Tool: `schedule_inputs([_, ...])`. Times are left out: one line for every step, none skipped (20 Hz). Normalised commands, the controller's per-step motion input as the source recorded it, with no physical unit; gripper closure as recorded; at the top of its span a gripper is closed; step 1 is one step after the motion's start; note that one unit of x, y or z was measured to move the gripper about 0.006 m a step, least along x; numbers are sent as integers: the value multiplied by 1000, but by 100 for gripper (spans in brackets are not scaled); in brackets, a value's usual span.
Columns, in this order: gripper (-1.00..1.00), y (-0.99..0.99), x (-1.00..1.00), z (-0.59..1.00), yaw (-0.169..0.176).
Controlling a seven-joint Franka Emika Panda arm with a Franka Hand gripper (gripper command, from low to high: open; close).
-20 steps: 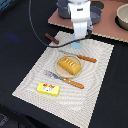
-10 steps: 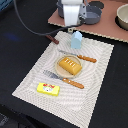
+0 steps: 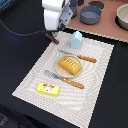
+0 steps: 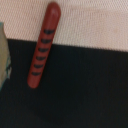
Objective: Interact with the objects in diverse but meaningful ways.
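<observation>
The dark brown sausage [image 3: 51, 38] lies at the mat's far corner on the exterior view's left, half on the mat and half on the dark table. In the wrist view the sausage [image 4: 44, 45] sits straight below the camera, with one finger showing at the left edge. My gripper [image 3: 59, 29] hangs just above it, its jaws too blurred to read. The light blue carton [image 3: 76, 40] stands upright to the right of the sausage. In the mat's middle, the orange-brown bread loaf [image 3: 70, 65] rests on a small plate [image 3: 59, 70]. The yellow block [image 3: 48, 89] lies near the front edge.
A wooden-handled knife [image 3: 86, 58] lies behind the plate and a fork [image 3: 67, 80] in front of it, all on the striped mat [image 3: 95, 95]. Grey pots [image 3: 90, 14] and a bowl [image 3: 122, 15] stand on the pink surface at the back.
My arm has swung to the exterior view's left, from over the carton to over the sausage. The carton now stands uncovered on the mat.
</observation>
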Motion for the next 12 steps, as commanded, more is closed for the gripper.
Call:
schedule_inputs([-100,51,-594,-380,-134])
schedule_inputs([-100,66,-597,-400,-131])
schedule_inputs([-100,83,-591,-417,-130])
schedule_inputs([-100,103,-574,-417,-129])
schedule_inputs([-100,154,-517,-397,-132])
schedule_inputs([-100,229,-429,-323,-136])
schedule_inputs([-100,300,-314,-277,-144])
schedule_inputs([-100,337,-211,-254,-142])
schedule_inputs([-100,371,-200,-263,-136])
schedule_inputs([-100,354,-234,-300,-129])
schedule_inputs([-100,346,-269,-334,-123])
schedule_inputs([-100,337,-286,-349,-119])
